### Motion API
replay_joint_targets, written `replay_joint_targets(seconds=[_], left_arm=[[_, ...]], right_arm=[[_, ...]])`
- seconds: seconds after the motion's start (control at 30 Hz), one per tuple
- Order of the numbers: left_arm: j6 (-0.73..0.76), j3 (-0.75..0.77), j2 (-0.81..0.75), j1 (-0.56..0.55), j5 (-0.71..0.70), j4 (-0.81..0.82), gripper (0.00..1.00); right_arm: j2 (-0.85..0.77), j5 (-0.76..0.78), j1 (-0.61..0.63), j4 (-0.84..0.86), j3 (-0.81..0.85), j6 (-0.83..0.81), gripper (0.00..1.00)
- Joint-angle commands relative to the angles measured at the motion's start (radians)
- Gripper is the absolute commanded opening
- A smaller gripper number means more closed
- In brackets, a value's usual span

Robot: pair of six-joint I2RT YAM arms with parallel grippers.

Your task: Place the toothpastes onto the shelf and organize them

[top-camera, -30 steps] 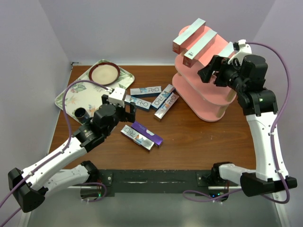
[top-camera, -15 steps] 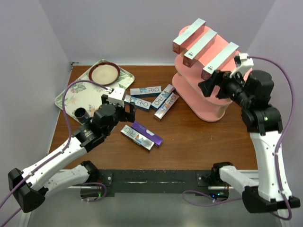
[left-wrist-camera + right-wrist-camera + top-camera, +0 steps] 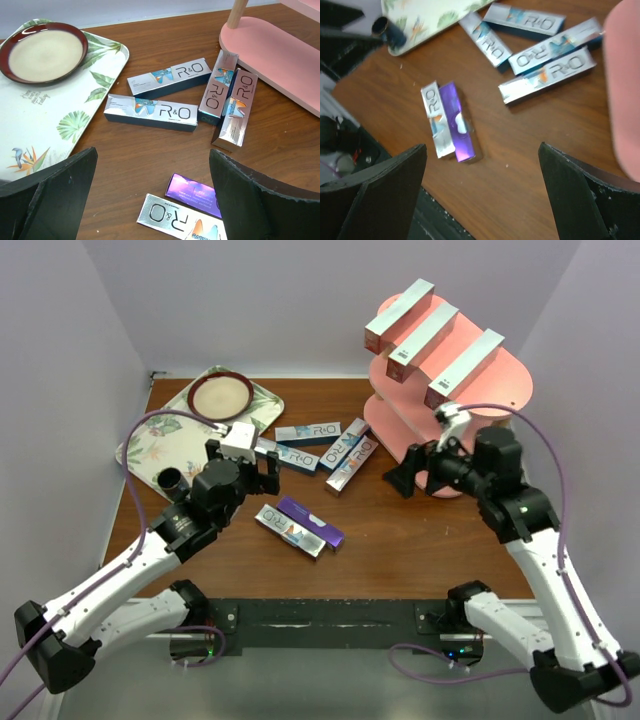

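The pink shelf (image 3: 470, 455) stands at the back right, with three toothpastes (image 3: 422, 343) lying across its top tier. Four silver toothpastes (image 3: 308, 430) lie in a loose cluster on the table left of it. A silver box (image 3: 285, 527) and a purple box (image 3: 315, 524) lie side by side nearer me. My left gripper (image 3: 258, 468) hangs open over the wood between the cluster (image 3: 150, 112) and the pair (image 3: 192, 192), holding nothing. Well above the table by the shelf, my right gripper (image 3: 405, 472) is open and empty, facing the pair (image 3: 456, 122).
A leaf-patterned tray (image 3: 150, 440) at the back left holds a red-rimmed plate (image 3: 220, 395). A small dark cup (image 3: 170, 480) sits at the tray's near corner. The shelf's lowest board (image 3: 285, 55) reaches close to the cluster. A black rail (image 3: 320, 620) lines the near edge.
My right arm came down and left from the shelf's top tier to well above the table, leaving a third box up there. My left gripper edged slightly up.
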Motion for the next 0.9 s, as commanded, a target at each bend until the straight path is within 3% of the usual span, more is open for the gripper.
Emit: replay_joint_targets(seconds=[0.0,0.47,0.6,0.87], left_arm=[[-0.014,-0.004,-0.009,0.012,-0.04,0.012,0.99],[-0.003,-0.006,-0.006,0.012,-0.088,-0.002,0.98],[-0.001,-0.007,-0.003,0.012,-0.086,-0.003,0.98],[0.0,-0.007,-0.003,0.012,-0.097,-0.006,0.97]], right_arm=[[0.059,0.122,0.217,0.174,-0.083,0.034,0.98],[0.231,0.388,0.552,0.633,-0.489,0.023,0.98],[0.251,0.443,0.564,0.86,-0.607,0.011,0.98],[0.348,0.37,0.564,0.932,-0.652,-0.034,0.98]])
